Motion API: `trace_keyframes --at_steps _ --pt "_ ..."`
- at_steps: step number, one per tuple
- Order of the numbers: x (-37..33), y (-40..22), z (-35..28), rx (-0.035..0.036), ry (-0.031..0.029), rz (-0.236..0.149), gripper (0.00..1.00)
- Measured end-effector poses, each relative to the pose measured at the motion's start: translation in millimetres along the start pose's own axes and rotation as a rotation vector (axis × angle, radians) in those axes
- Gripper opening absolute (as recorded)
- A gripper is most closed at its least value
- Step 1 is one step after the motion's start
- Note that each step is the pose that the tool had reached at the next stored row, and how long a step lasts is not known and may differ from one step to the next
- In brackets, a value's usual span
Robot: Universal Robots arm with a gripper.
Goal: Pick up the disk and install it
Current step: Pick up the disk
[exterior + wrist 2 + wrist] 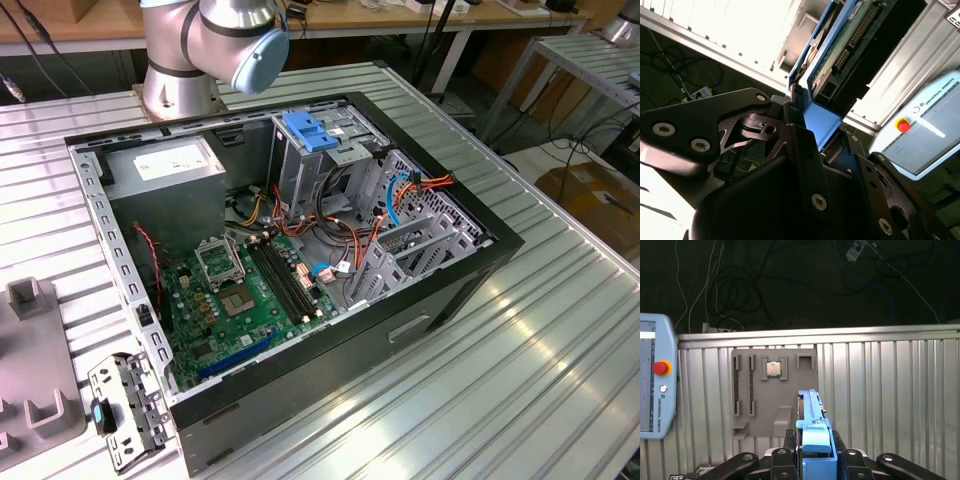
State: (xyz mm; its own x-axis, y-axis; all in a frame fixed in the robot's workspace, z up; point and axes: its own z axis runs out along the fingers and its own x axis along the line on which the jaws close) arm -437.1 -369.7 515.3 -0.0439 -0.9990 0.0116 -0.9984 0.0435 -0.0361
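The ribbed metal surface [890,390] carries a grey fixture tray [790,385], with a pendant [655,385] beside it. Cables [765,285] lie on the dark floor. The end effector [815,460] pinches the disk [811,407] over the surface, near the tray.

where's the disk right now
The disk is clamped in the pincer, seen in both wrist views, held above the ribbed metal table near the grey fixture tray.

Open-topped case [497,243], tangled cables [345,235] just beside drive cage [295,180]
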Motion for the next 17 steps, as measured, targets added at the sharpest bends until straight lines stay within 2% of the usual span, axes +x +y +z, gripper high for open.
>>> trace_keyframes --at_steps 9,12,17 --pt "-0.4 -8.1 0.3 0.0 0.0 0.0 0.37" --pt "-0.6 -13.7 0.5 0.0001 -0.0001 0.0 0.37" --pt "-0.8 -19.1 0.7 0.0 0.0 0.0 0.37"
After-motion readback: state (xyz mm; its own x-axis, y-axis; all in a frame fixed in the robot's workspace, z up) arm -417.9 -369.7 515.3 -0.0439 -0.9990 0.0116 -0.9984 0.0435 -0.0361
